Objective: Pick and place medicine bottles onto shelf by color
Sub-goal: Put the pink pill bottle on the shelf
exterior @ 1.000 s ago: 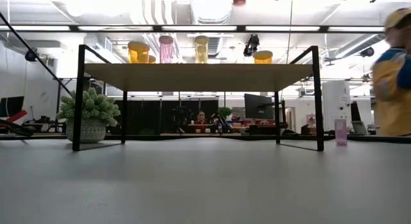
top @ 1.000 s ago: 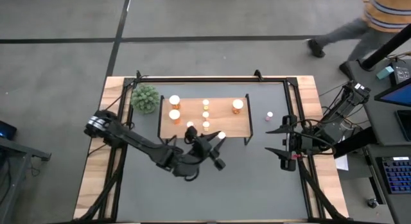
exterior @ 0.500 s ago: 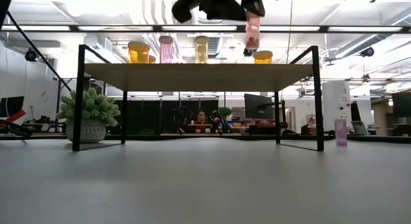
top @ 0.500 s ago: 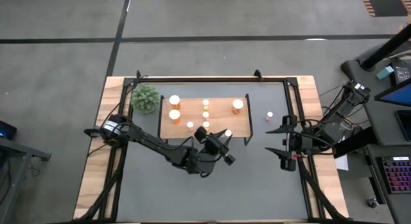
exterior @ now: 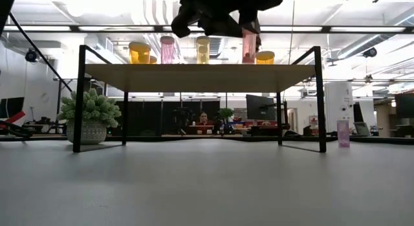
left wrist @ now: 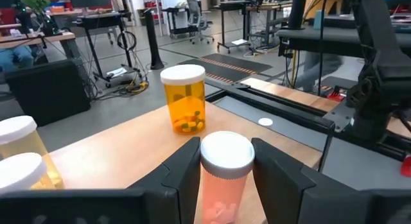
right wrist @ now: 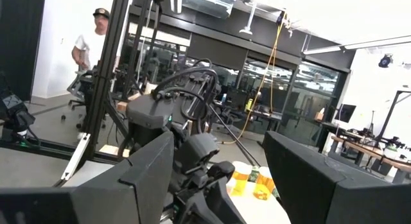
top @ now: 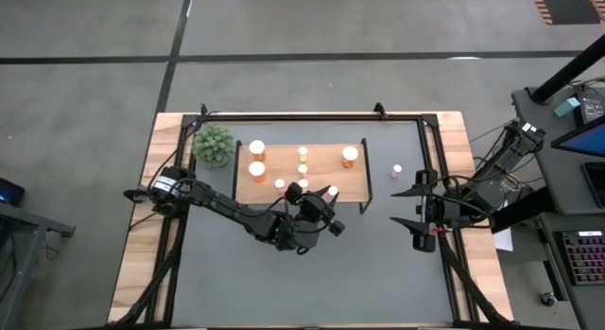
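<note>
On the shelf (top: 336, 174), near its front edge, your left gripper (top: 326, 196) clasps the upright pink bottle (left wrist: 224, 179); the right gripper (top: 417, 221), released, waits by the table's right edge.

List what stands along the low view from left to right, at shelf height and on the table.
Plant in its pot → orange bottle → pink bottle → yellow bottle → pink bottle in the left claw → orange bottle → lone pink bottle on the table.
</note>
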Tool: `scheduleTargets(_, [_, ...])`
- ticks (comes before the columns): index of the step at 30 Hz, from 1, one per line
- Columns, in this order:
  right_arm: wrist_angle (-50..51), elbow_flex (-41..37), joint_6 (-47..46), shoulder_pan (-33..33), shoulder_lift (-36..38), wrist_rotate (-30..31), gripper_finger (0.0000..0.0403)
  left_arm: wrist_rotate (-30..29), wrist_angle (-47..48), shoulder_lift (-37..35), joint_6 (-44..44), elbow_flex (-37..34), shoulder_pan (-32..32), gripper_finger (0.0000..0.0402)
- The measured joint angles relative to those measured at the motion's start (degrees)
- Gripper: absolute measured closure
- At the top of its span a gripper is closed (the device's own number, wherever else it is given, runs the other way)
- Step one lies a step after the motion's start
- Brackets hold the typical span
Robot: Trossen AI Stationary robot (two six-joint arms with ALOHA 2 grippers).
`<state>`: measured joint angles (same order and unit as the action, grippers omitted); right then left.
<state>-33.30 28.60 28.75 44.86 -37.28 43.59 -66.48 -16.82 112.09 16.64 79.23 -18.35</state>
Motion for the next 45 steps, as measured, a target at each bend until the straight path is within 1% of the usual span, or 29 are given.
scheduleTargets(13, [0.02,0.00,0.00,-0.01,0.00,0.00,0.0170,-0.42,1.36,0.00,-0.45,-0.10,0.42,0.0288])
scheduleTargets(20, [0.02,0.00,0.46,0.00,0.00,0.00,0.0170,-0.44,1.33,0.00,1.08,-0.10,0.77,0.0288])
scheduleTargets(45, [0.36,0.00,0.33,-0.01,-0.02,-0.02,0.0170,-0.41,1.38,0.00,1.08,-0.10,1.16,0.0288])
